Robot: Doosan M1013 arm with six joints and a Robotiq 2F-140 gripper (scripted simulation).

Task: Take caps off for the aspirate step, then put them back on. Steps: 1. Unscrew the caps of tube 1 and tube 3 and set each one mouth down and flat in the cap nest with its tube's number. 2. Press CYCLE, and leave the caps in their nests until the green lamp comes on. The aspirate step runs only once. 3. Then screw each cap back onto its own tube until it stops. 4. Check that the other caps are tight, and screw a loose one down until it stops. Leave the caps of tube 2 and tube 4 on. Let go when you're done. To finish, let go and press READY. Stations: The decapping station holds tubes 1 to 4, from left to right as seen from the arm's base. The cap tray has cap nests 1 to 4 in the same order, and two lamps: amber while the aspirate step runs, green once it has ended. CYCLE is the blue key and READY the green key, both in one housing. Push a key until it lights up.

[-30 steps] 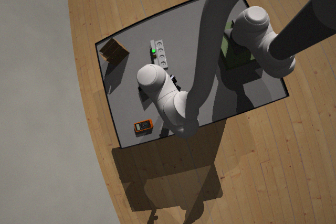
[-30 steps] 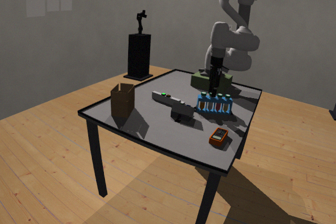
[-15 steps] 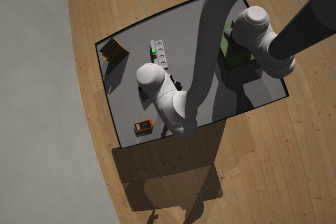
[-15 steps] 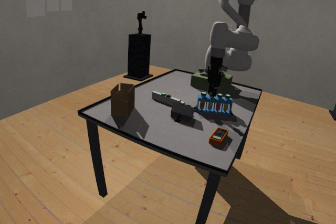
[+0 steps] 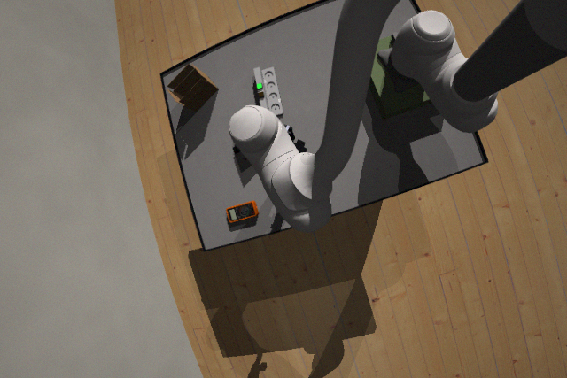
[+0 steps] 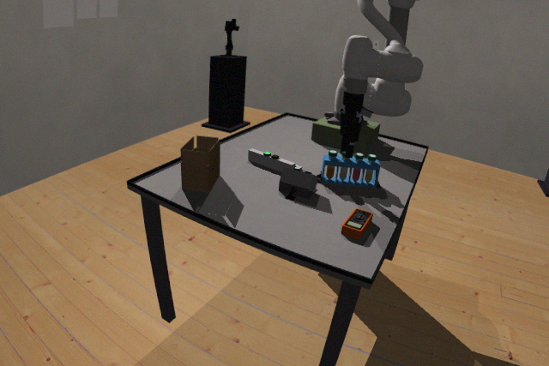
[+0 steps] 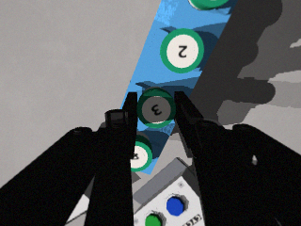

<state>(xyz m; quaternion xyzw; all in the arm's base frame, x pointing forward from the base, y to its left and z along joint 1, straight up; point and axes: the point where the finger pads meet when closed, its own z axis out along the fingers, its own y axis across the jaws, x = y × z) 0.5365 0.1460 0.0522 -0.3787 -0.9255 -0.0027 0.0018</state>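
Tool [image 7: 156, 109] nearly closed, fingers clamped either side of tube 3's cap [image 7: 155, 108].

Black two-finger gripper [image 7: 156, 109] closed on the green-rimmed round cap marked 3 [image 7: 155, 110], pads touching both sides, on the blue tube station [image 7: 147, 71] over the grey surface [image 7: 61, 61]; cap 2 [image 7: 182, 51] beyond, cap 4 [image 7: 141, 155] nearer, blue key [image 7: 175, 205] and green key [image 7: 152, 220] at bottom.
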